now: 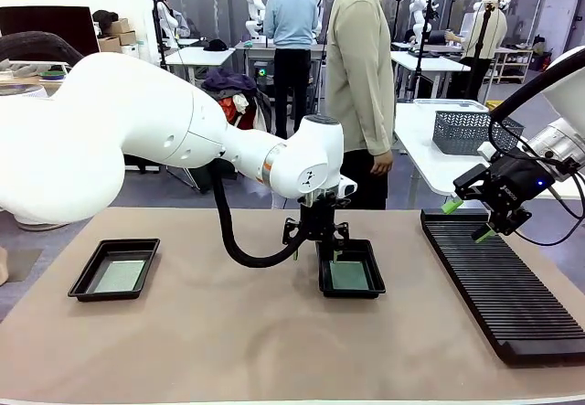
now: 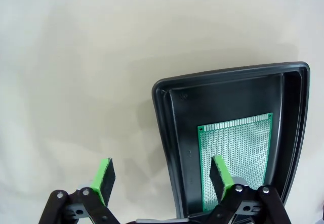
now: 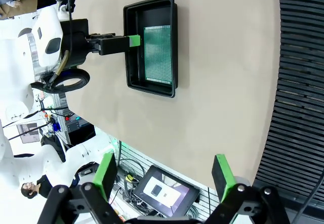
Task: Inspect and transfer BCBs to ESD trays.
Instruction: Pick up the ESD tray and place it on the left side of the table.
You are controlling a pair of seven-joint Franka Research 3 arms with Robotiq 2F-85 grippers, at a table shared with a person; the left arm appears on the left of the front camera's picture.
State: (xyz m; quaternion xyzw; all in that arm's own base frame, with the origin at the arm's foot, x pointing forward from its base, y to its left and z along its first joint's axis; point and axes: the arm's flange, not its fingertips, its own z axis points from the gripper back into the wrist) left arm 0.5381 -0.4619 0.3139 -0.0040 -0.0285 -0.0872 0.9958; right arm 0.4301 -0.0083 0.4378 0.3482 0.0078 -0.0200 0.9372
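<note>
Two black ESD trays lie on the tan table mat, one at the left (image 1: 80, 288) and one in the middle (image 1: 353, 293). Each holds a pale green BCB, the left one (image 1: 119, 275) and the middle one (image 1: 349, 275). My left gripper (image 1: 315, 245) hangs open just above the middle tray's left rim. In the left wrist view one fingertip (image 2: 220, 176) is over the BCB (image 2: 238, 143) and the other is outside the tray (image 2: 163, 98). Nothing is between its fingers. My right gripper (image 1: 466, 219) is open and empty above the rack's far end.
A long black ribbed rack (image 1: 503, 286) runs along the right side of the table. A person (image 1: 361, 76) stands at the far edge behind the middle tray. A grey mesh basket (image 1: 471, 131) sits on a white table behind. The mat between the trays is bare.
</note>
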